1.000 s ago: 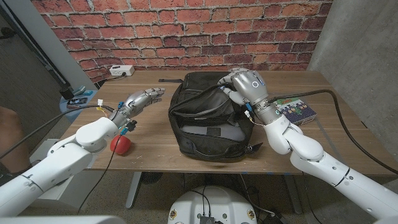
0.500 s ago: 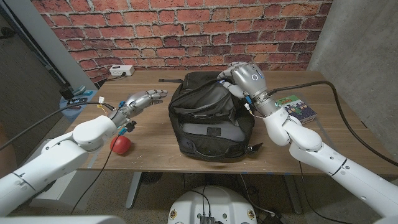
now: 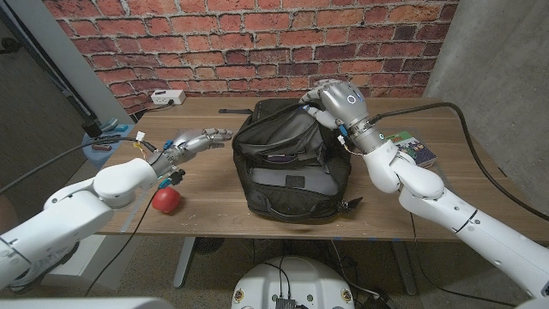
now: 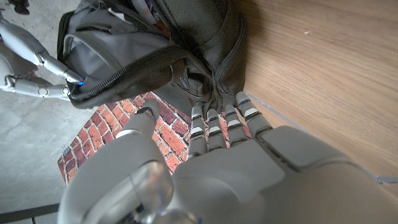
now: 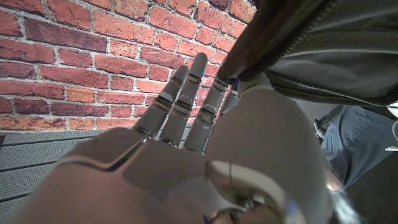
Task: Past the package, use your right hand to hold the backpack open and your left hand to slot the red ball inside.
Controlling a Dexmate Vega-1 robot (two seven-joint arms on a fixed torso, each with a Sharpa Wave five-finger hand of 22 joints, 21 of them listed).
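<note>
Currently the right hand (image 3: 337, 101) grips the backpack's (image 3: 292, 159) far rim; the fabric looks soft and limp, so it likely sags unless held by the zipper edge. Left hand (image 3: 194, 142) spread, holding nothing; the ball (image 3: 165, 198), on the table (image 3: 214, 193) near that forearm, looks light and rollable, best cupped from above.

Red brick wall (image 3: 257, 43) runs behind a wooden table (image 3: 214, 184). Grey concrete wall (image 3: 497, 60) at right of the head view. White power strip (image 3: 168, 98) lies on the table's far left corner. Grey panel (image 3: 51, 94) stands at left. Light even.
</note>
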